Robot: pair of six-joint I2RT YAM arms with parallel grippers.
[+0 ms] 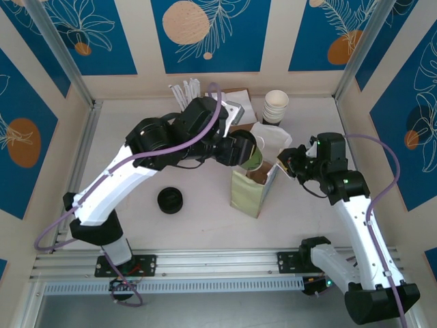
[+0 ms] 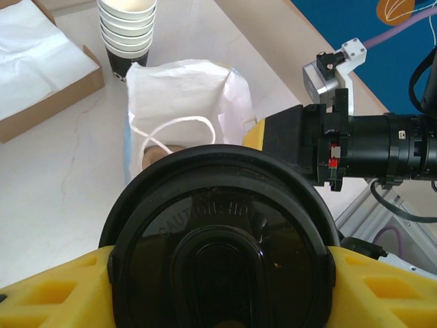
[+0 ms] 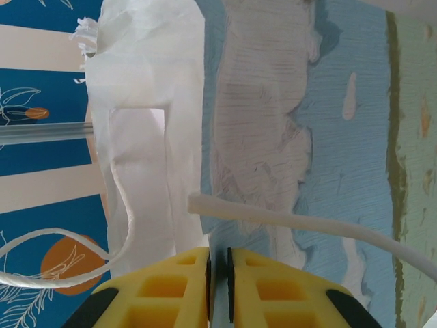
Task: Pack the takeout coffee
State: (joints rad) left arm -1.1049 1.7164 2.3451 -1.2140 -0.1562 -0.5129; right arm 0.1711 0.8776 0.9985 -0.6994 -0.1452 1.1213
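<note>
Top external: left gripper [image 1: 244, 147] clamps takeout coffee [image 1: 254, 159] above the paper bag [image 1: 248, 193] mouth | right wrist: right gripper [image 3: 218, 275] pinches the paper bag's white edge, fingers nearly touching.

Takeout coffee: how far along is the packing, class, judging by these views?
Done: the left end effector grips the takeout coffee, and the right end effector holds the bag open by its rim. In hand: the cup hangs at the bag's mouth. Left: lower it in and release.

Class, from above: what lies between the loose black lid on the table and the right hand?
The open paper bag stands between the black lid and right hand, top view.
</note>
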